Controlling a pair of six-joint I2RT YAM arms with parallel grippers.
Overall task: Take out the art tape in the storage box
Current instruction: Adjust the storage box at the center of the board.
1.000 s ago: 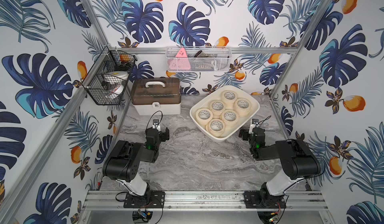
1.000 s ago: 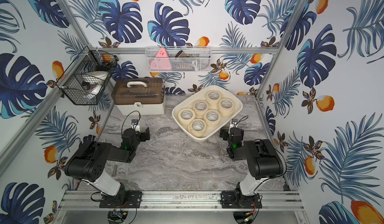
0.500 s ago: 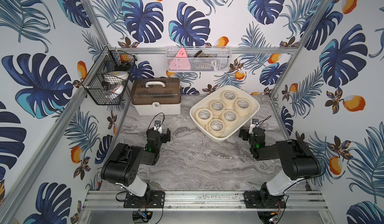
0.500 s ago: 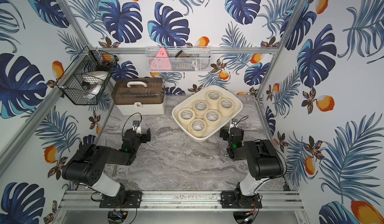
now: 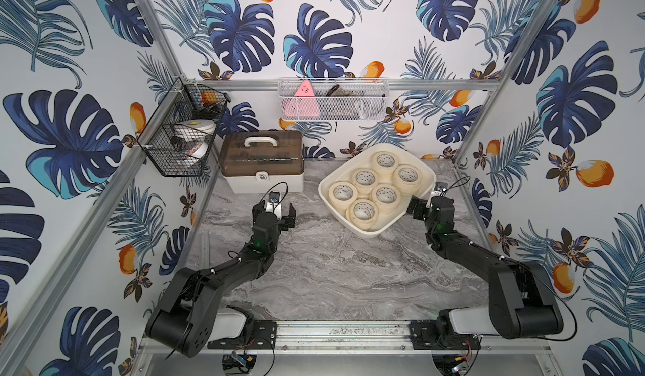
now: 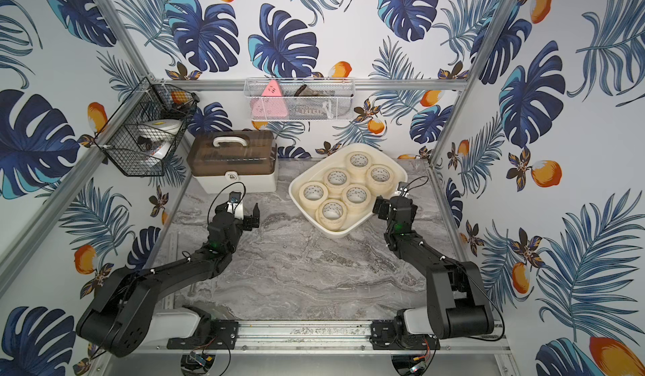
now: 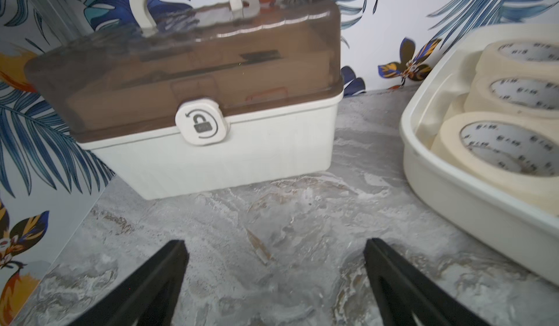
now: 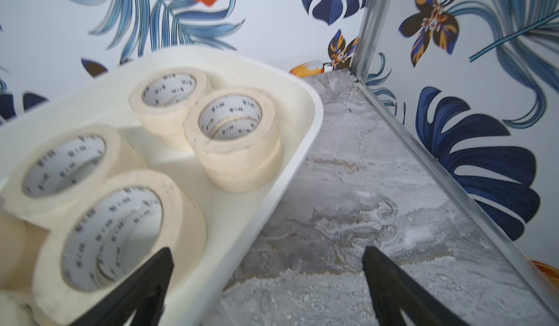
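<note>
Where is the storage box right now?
In both top views the storage box sits at the back right of the marble table, right of the brown-lidded case, with the right gripper at its right edge.

Everything is lit brightly and evenly. A soft shadow is seen beside the box [image 5: 394, 219]. The wrist views are blurred and bent at the edges.

Both top views hang high over the front, looking steeply down at the whole table [image 5: 331, 280] from far off. The left wrist view sits low and close, facing the case [image 7: 211, 164]; the right wrist view looks close across the box [image 8: 242, 218] toward the back. All share the box
</note>
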